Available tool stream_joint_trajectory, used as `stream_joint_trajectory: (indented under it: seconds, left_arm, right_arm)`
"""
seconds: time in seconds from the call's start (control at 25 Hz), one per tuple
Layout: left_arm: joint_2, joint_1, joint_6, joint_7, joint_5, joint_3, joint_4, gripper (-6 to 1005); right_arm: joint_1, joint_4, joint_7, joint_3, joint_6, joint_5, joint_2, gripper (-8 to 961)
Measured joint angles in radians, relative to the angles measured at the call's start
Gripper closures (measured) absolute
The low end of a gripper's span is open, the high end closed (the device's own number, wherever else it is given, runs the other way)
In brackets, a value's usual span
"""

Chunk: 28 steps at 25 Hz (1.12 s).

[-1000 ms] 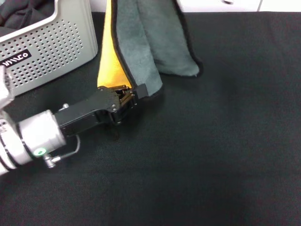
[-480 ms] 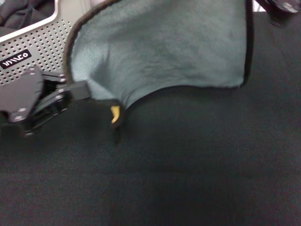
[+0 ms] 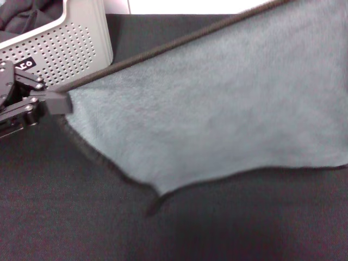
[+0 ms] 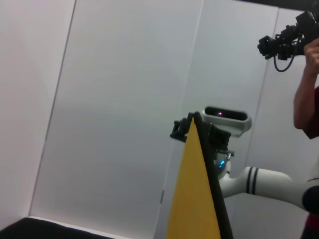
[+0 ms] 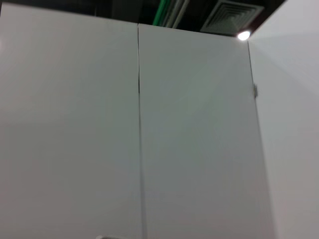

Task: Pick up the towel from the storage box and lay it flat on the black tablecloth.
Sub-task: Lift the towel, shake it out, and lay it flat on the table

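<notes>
Pinched together on one corner of the towel (image 3: 217, 109), the fingers of the left gripper (image 3: 57, 102) sat just beside the storage box (image 3: 65, 46), in front of its perforated wall near the black label. From that corner the towel spread away from the box, grey-green face up, its dark edging drawn into a fairly straight line running up and away from the box, while its lower edge sagged toward the black tablecloth (image 3: 81, 228); whether that low point touched the cloth could not be told. The left wrist view showed the yellow-orange face edge-on, rising to a far corner where the right gripper (image 4: 192, 127) appeared to be clamped on it, though its fingers were not plain enough to say so firmly. The towel seemed already out of the box and opened, and the step in hand looked like lifting it and spreading it wider. Lowered well after that, both held corners would likely come down level, with the span between them kept taut, so the sagging edge landed first and the rest rolled out without a fold, well clear of the box.
</notes>
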Motion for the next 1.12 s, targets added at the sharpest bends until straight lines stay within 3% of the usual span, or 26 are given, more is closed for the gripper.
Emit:
stream_joint_trajectory:
  seconds: [0.28, 0.36, 0.52, 0.72, 0.84, 1.04, 1.12]
  left_arm:
    - [0.097, 0.071, 0.004, -0.017, -0.156, 0.144, 0.048, 980]
    - [0.116, 0.101, 0.005, -0.033, -0.182, 0.165, 0.085, 980]
    - [0.131, 0.153, 0.006, -0.071, -0.196, 0.165, 0.135, 979]
    - [0.134, 0.154, 0.005, -0.086, -0.192, 0.149, 0.142, 979]
    - [0.125, 0.107, 0.001, -0.107, -0.148, 0.093, 0.111, 979]
    - [0.076, -0.052, -0.01, -0.144, 0.1, -0.083, -0.034, 978]
    - [0.031, -0.135, -0.051, -0.143, 0.31, -0.192, -0.095, 978]
  right_arm:
    - [-0.044, 0.078, 0.042, -0.141, 0.065, 0.021, -0.008, 924]
    - [-0.067, 0.068, 0.042, -0.205, 0.068, 0.035, -0.014, 923]
    - [-0.102, 0.045, 0.042, -0.289, 0.071, 0.056, -0.021, 923]
    - [-0.119, 0.047, 0.045, -0.295, 0.071, 0.072, -0.022, 922]
    - [-0.077, 0.135, 0.044, -0.261, 0.064, 0.078, -0.022, 922]
    - [0.137, 0.503, 0.016, -0.175, 0.05, 0.047, -0.029, 922]
    - [0.236, 0.655, -0.026, -0.163, 0.028, 0.011, -0.036, 921]
